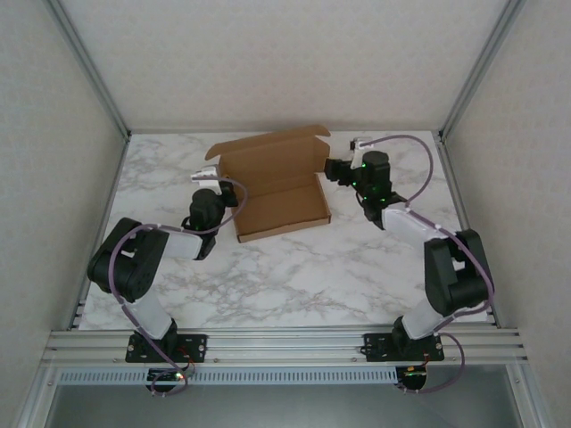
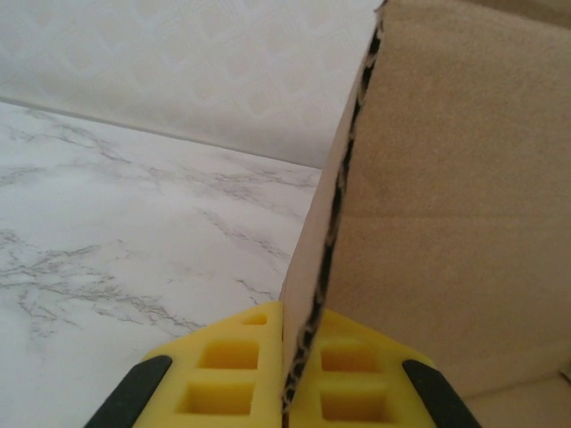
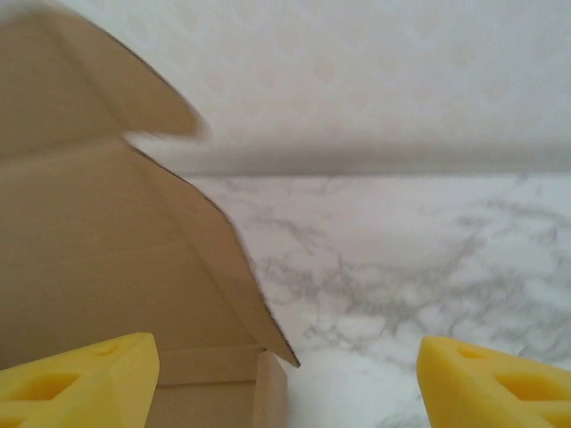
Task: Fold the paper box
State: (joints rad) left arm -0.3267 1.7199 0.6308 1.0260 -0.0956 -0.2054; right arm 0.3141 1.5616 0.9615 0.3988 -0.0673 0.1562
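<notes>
The paper box (image 1: 278, 203) is a brown cardboard mailer lying mid-table, its shallow tray formed and its lid (image 1: 272, 160) standing upright behind it. My left gripper (image 1: 217, 176) is at the lid's left edge. In the left wrist view its yellow pads (image 2: 232, 374) are pressed onto the corrugated edge of a cardboard flap (image 2: 446, 205), so the left gripper (image 2: 299, 379) is shut on it. My right gripper (image 1: 335, 168) is beside the lid's right end. In the right wrist view it (image 3: 285, 383) is open, the box's right flap (image 3: 107, 259) lying just inside its left finger and untouched.
The marble table (image 1: 294, 276) has free room in front of the box and to both sides. Aluminium frame posts and pale walls (image 1: 268, 62) enclose the back and sides. The rail (image 1: 285, 343) holding both arm bases runs along the near edge.
</notes>
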